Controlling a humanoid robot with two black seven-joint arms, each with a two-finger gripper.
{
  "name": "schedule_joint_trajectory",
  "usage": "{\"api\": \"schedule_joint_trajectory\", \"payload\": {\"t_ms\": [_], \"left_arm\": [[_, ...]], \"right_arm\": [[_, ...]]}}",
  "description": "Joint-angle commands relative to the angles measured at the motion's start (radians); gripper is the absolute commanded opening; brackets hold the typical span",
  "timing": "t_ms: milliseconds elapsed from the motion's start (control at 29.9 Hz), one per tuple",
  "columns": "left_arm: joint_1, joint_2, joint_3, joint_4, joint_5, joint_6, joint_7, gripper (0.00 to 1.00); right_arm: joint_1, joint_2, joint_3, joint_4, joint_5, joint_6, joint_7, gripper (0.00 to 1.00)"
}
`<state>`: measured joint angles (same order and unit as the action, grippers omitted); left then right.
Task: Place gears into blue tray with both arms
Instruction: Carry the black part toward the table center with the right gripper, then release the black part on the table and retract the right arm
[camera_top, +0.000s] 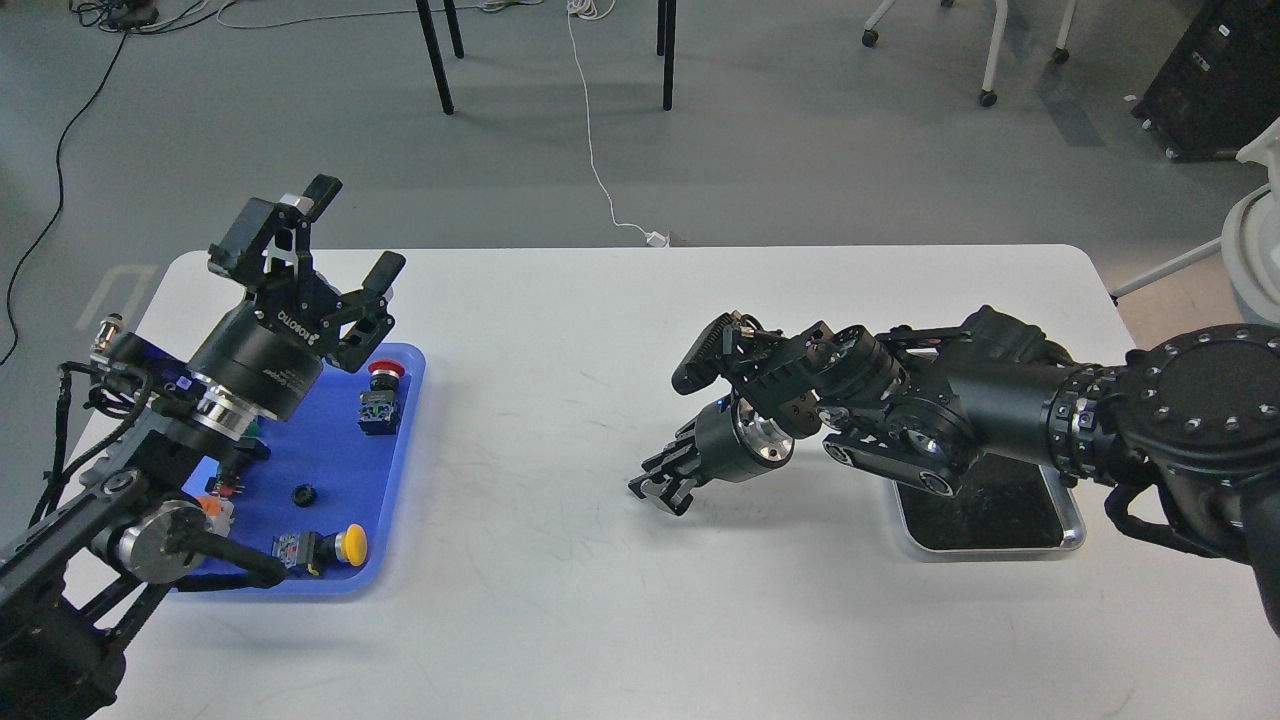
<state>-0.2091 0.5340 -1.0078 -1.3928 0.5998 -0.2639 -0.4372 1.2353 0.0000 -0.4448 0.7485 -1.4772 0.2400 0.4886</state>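
Observation:
The blue tray (408, 450) lies at the table's left. One small black gear (305, 494) rests on its floor near the middle. My left gripper (355, 230) is raised above the tray's far end, tilted up and away, open with nothing between its fingers. My left arm hides the tray's left side. My right gripper (660, 487) hangs low over the bare table centre, pointing down and to the left, well apart from the blue tray. It is dark and seen largely from the side, so its fingers can be told apart and I see nothing in it.
In the blue tray are a red-capped switch (384, 372) and a yellow-capped switch (349, 545). A steel tray with a black inside (1074, 525) lies at the right, mostly under my right arm. Chair legs and cables are on the floor beyond the table.

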Motion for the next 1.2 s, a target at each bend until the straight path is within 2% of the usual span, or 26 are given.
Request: {"api": "schedule_joint_trajectory", "payload": {"t_ms": [0,33,167,234,401,568,669,769,936,1104,1170], "left_arm": [[0.000,0.001,0.000,0.000,0.000,0.000,-0.003,0.98],[0.000,0.001,0.000,0.000,0.000,0.000,-0.008,0.98],[0.000,0.001,0.001,0.000,0.000,0.000,-0.012,0.98],[0.000,0.001,0.001,0.000,0.002,0.000,-0.014,0.98],[0.000,0.003,0.017,-0.002,0.026,-0.005,-0.018,0.98],[-0.004,-0.003,0.026,-0.012,0.239,-0.011,-0.046,0.98],[-0.019,0.000,0.072,-0.028,0.414,-0.017,-0.052,0.98],[-0.094,-0.003,0.162,-0.028,0.683,-0.018,-0.052,0.98],[-0.271,-0.014,0.388,-0.002,1.131,-0.008,-0.052,0.98],[-0.423,-0.097,0.537,0.107,1.535,0.000,-0.052,0.98],[-0.470,-0.127,0.599,0.181,1.582,0.017,-0.052,0.97]], "right_arm": [[0.001,0.000,0.009,-0.001,0.002,-0.028,0.000,0.70],[0.006,0.000,0.015,-0.001,0.006,-0.034,0.000,0.78],[0.056,0.000,0.043,0.005,0.072,-0.036,0.000,0.95],[0.072,-0.053,0.076,0.040,0.133,-0.036,0.000,0.96],[0.052,-0.274,0.236,0.156,0.378,-0.033,0.000,0.96],[-0.097,-0.478,0.389,0.222,0.690,-0.036,0.000,0.96],[-0.264,-0.541,0.555,0.224,0.875,-0.036,0.000,0.96],[-0.457,-0.564,0.757,0.224,1.021,-0.036,0.000,0.97],[-0.712,-0.560,1.041,0.241,1.161,-0.025,0.000,0.97],[-0.870,-0.549,1.207,0.255,1.215,-0.022,0.000,0.97],[-0.905,-0.549,1.227,0.268,1.215,-0.021,0.000,0.97]]}}
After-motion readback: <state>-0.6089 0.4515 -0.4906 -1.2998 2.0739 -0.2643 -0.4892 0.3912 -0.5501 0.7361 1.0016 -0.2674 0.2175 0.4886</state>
